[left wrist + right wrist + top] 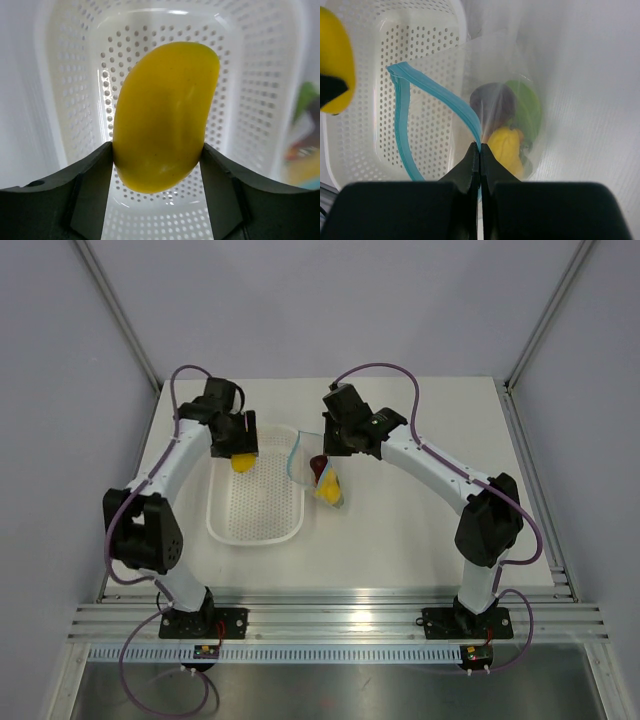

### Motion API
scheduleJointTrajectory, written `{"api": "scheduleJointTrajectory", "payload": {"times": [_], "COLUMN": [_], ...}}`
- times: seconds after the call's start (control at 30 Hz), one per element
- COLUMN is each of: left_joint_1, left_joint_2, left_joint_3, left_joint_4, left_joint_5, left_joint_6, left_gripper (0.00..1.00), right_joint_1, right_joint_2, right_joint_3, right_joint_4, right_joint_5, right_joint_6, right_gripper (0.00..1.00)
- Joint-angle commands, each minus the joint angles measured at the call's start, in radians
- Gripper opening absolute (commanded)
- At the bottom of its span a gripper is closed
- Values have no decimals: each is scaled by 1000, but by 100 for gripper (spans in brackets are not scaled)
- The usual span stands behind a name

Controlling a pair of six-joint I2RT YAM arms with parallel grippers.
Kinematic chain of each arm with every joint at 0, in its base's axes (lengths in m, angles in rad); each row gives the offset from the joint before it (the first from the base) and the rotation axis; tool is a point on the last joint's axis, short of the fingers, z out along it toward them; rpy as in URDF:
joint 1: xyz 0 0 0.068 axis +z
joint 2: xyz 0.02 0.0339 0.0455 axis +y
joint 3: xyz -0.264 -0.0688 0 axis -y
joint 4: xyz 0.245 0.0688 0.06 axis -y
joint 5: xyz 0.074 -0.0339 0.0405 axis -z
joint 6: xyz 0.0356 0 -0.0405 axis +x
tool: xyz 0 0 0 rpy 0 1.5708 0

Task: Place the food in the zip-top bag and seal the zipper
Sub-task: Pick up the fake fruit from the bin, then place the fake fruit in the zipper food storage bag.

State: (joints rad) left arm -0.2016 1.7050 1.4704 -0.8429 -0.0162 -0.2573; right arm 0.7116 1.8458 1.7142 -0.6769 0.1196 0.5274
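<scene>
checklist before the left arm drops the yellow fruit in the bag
1. Fruit held in the left claw: ok, both fingers press on it.
2. Right claw holding the zipper: ok, shut on it.
3. Bag mouth open: ok, the zipper bows into a loop; wide enough for the fruit, cannot tell.
4. Fruit over the mouth: not ok, it hangs over the basket.
5. Bagged food clear of the mouth: ok, red fruit, leaf and yellow piece sit deep inside.

A robotics lab cell: a white bench (400,540) walled by plain grey panels (300,300), with slotted aluminium rails (340,616) along its near edge.
</scene>
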Motion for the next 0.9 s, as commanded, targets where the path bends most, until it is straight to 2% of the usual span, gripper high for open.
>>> {"api": "scheduleJointTrajectory", "payload": {"times": [0.0,0.07,0.2,0.27,0.4,0.63,0.87], "left_joint_1": [31,30,11,-36,-99,-119,-142], "left_joint_2": [-154,-179,-231,-231,-222,-203,-163], "left_joint_3": [63,71,7,-44,-104,-171,-191], "left_joint_4": [16,27,190,252,321,369,390], "left_joint_5": [284,370,624,674,682,674,604], "left_joint_6": [-54,-75,-212,-255,-303,-327,-346], "left_gripper": [37,37,37,37,37,37,39], "right_joint_1": [2,0,2,0,0,0,0], "right_joint_2": [-42,-39,-33,-25,-22,-30,-33], "right_joint_3": [16,19,24,39,50,42,47], "right_joint_4": [33,31,34,28,22,20,20], "right_joint_5": [8,6,8,8,14,18,18], "right_joint_6": [-13,-13,-12,-13,-17,-15,-10], "right_gripper": [0,0,0,0,0,0,0]}}
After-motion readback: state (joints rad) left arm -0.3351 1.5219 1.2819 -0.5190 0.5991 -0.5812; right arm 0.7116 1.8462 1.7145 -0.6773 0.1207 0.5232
